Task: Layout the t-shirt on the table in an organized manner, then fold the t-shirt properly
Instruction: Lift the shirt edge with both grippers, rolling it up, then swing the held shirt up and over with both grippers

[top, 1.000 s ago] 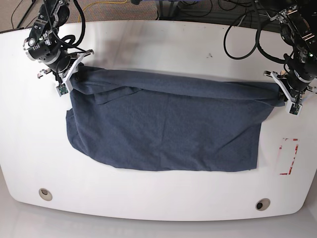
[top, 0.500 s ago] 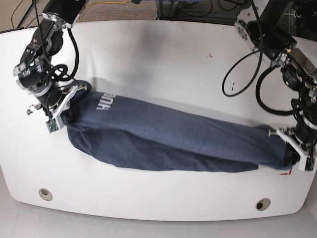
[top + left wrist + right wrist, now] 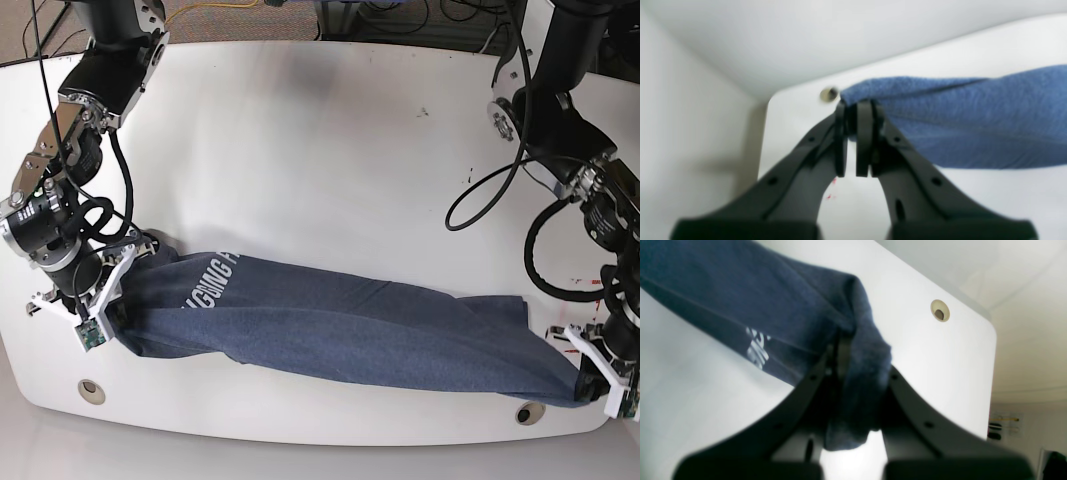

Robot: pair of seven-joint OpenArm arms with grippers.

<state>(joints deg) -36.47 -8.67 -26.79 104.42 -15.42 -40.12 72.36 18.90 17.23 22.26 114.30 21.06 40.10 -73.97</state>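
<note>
- I take the table (image 3: 320,130) as my landmark: white and glossy, with a curved near edge carrying two round grommet holes, one near the left corner (image 3: 91,390) and one near the right corner (image 3: 529,412) as the base view shows them.
- The t-shirt (image 3: 330,325) is dark blue. It is held up over the table's near edge as a wide sheet, stretched between the two arms.
- Pale lettering (image 3: 205,278) shows on the cloth toward the end nearest the left-hand grommet hole; I cannot read it.
- Right gripper (image 3: 853,350): jaws closed tight on a bunched end of the t-shirt. The cloth wraps over and hangs between the black fingers (image 3: 840,353). In the base view this gripper (image 3: 110,300) sits above the left-hand grommet hole.
- Left gripper (image 3: 853,116): jaws nearly together, pinching a corner of the t-shirt at the fingertips (image 3: 864,113). In the base view it (image 3: 595,380) sits at the table's near right corner, just beside the right-hand grommet hole.
- A few small red specks (image 3: 831,188) mark the table surface below the left gripper.
- Red marks (image 3: 600,285) lie on the table near its right edge, partly hidden by the left arm.
</note>
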